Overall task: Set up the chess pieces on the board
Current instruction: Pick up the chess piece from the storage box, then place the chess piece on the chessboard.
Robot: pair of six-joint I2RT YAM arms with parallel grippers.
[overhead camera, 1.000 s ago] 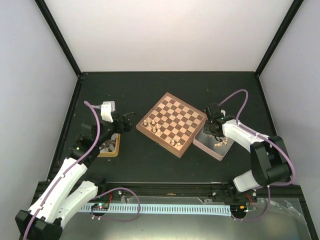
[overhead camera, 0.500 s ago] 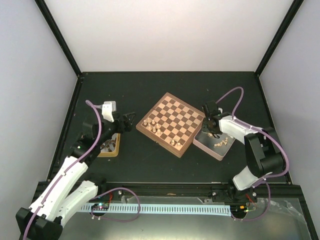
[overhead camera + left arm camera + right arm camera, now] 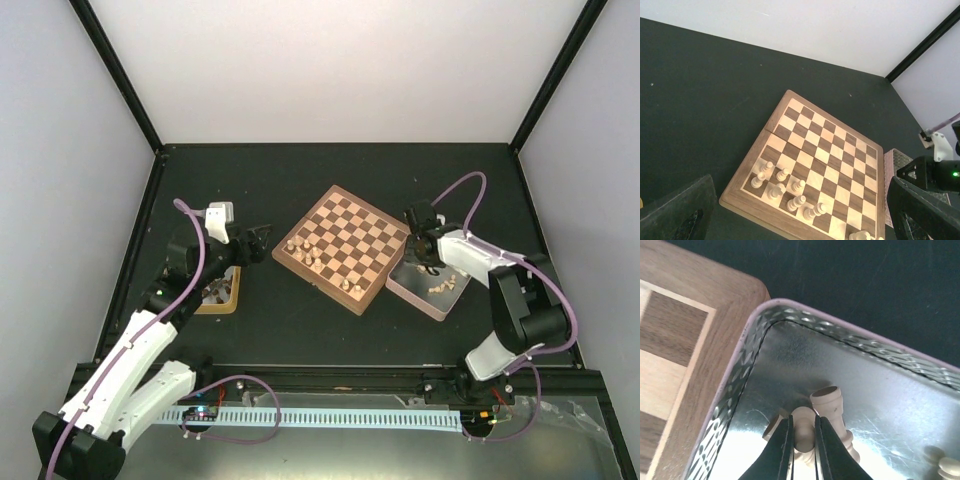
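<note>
The chessboard [image 3: 344, 247] lies mid-table with several pale chess pieces [image 3: 305, 252] along its near-left edge; it also shows in the left wrist view [image 3: 820, 172], pieces [image 3: 782, 186] standing in two rows. My right gripper [image 3: 803, 436] is down inside the grey tray [image 3: 790, 350] and shut on a pale chess piece [image 3: 803, 429]; a pale rook [image 3: 832, 407] lies touching it on the right. In the top view the right gripper [image 3: 422, 252] sits over the tray's far-left corner. My left gripper [image 3: 258, 236] hovers open and empty left of the board, fingers [image 3: 920, 215] wide apart.
The grey tray [image 3: 448, 297] right of the board holds more pale pieces [image 3: 438, 285]. A yellow-wood tray [image 3: 232, 296] with dark pieces lies under the left arm. The board's corner [image 3: 705, 305] touches the tray's rim.
The right gripper has moved a little left and far into the tray's corner, over the pieces there. The left arm has barely shifted.
</note>
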